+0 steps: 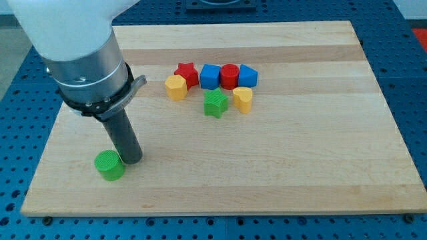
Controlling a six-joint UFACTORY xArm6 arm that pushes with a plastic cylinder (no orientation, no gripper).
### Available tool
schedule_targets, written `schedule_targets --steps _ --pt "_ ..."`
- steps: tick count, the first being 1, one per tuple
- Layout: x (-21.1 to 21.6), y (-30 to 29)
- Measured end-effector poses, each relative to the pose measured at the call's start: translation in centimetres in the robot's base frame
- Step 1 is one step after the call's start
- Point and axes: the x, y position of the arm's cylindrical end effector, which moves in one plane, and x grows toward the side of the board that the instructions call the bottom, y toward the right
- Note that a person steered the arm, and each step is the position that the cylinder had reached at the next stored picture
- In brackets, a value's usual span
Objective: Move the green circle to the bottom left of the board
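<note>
Pushing stage, late. The green circle (109,165) sits near the bottom-left corner of the board (280,173), not quite at the edge. My tip (132,161) rests on the wood just to the view's right of the green circle, touching it or nearly so — contact cannot be confirmed from this angle. There is no claw on this arm, only a rod, so nothing opens, closes or grips.

Key relation: the green circle lies to the view's left of my tip and very slightly lower. In my judgement a short shove toward the view's left and bottom would finish the job; too much risks sending it off the board edge.

Count, all placed from the green circle: seven other blocks, well apart, up and to the view's right — red star (186,73), blue cube (210,76), red cylinder (229,76), second blue block (247,75), yellow block (175,87), green star (215,104), second yellow block (242,99). Two green, two red, two blue, two yellow in total.
</note>
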Motion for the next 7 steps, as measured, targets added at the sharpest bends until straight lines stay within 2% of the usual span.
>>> schedule_targets --steps 7 --pt "3.7 -1.0"
